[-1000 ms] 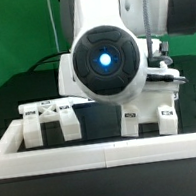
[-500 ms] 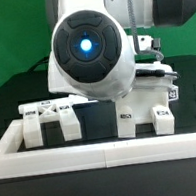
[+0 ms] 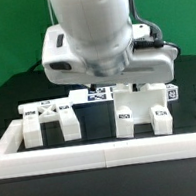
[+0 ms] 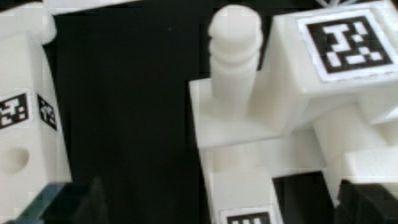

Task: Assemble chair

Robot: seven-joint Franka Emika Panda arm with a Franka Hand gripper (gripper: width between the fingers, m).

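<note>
Hovering above the chair assembly (image 3: 143,110), which sits just behind the border rail (image 3: 103,151), likely for steadiness, we carry our gripper (image 4: 196,205) spread wide and empty, apparently after nudging the assembly left.

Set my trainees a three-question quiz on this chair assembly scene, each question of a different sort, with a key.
1. True or false: in the exterior view, the border rail lies between the camera and the chair pieces.
2. The chair pieces carry: A) red stickers B) black-and-white tags C) handwritten numbers.
3. Fill in: in the wrist view, a rounded white ____ stands up beside a tag.
Key: 1 true; 2 B; 3 peg.
</note>
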